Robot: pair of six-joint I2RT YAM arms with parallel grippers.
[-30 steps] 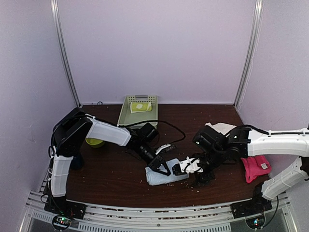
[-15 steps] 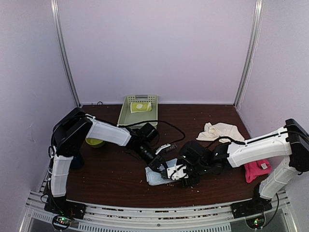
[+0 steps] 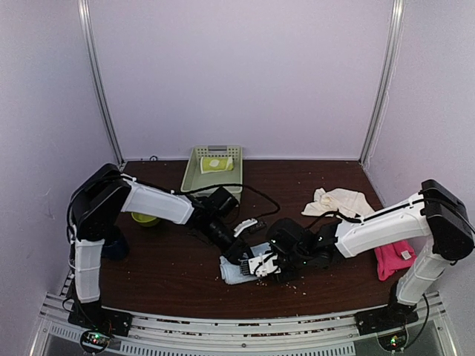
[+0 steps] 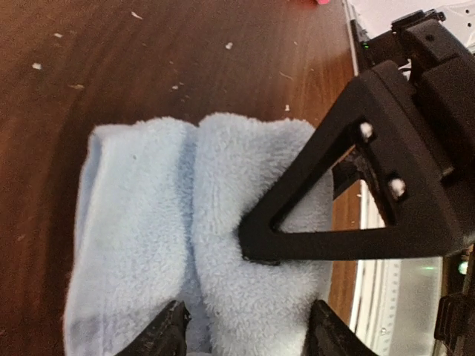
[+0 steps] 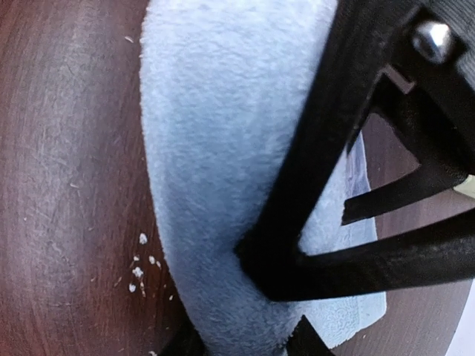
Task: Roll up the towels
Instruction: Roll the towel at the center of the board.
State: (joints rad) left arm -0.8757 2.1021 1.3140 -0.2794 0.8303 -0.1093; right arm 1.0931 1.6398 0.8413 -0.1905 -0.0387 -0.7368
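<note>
The light blue towel (image 3: 236, 271) lies partly rolled near the table's front edge. In the left wrist view its roll (image 4: 252, 222) sits between the spread fingers of my left gripper (image 4: 249, 334), which stands open around it. My right gripper (image 5: 245, 343) is closing on the end of the same roll (image 5: 215, 185), and one of its black fingers (image 4: 349, 185) presses into the pile. From above, both grippers meet over the towel, the left (image 3: 236, 256) and the right (image 3: 261, 265). A cream-white towel (image 3: 338, 200) lies crumpled at the back right, a hot pink one (image 3: 392, 258) at the right edge.
A green plastic basket (image 3: 193, 180) at the back holds a lime-green towel (image 3: 216, 164). A yellow-green round object (image 3: 145, 218) sits by the left arm. A black cable (image 3: 260, 194) runs across the table. Pale crumbs (image 5: 137, 267) dot the brown table.
My right arm has come down to the blue towel and is closing on its roll. My left gripper has widened around the roll.
</note>
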